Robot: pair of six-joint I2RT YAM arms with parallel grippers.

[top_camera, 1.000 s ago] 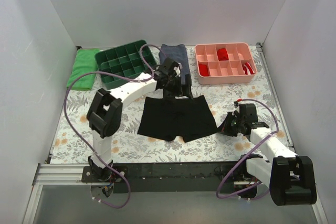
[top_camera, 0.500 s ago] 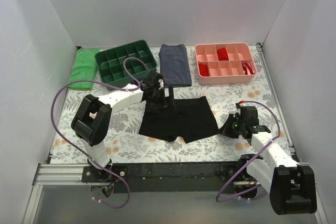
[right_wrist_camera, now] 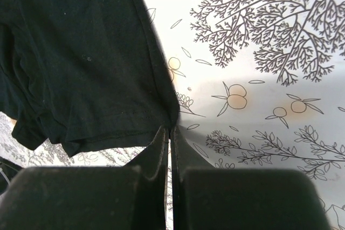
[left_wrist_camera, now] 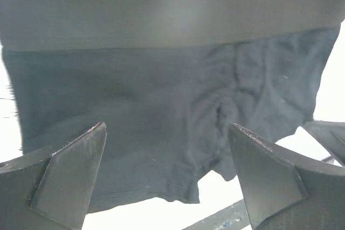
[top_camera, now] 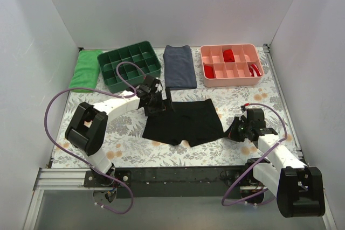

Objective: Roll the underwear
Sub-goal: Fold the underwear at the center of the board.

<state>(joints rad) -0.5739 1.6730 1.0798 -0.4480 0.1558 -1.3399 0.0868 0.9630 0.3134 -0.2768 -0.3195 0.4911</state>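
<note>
The black underwear (top_camera: 183,122) lies flat in the middle of the table, waistband toward the back and its two short legs toward the arms. My left gripper (top_camera: 164,106) is open just above the left end of the waistband; in the left wrist view (left_wrist_camera: 167,127) its fingers stand wide apart over the underwear (left_wrist_camera: 161,79) and hold nothing. My right gripper (top_camera: 233,132) is low at the outer corner of the right leg. In the right wrist view (right_wrist_camera: 170,129) its fingers are shut, with the corner of the underwear (right_wrist_camera: 81,52) at their tips.
A green compartment tray (top_camera: 124,83), a folded navy-grey cloth (top_camera: 179,67) and a pink tray (top_camera: 232,82) holding red rolled garments (top_camera: 228,55) stand along the back. A green cloth (top_camera: 85,69) lies at the back left. White walls close in the sides.
My left arm has drawn back from the navy cloth, moving left along the waistband to its left end. The right gripper has stayed at the leg corner.
</note>
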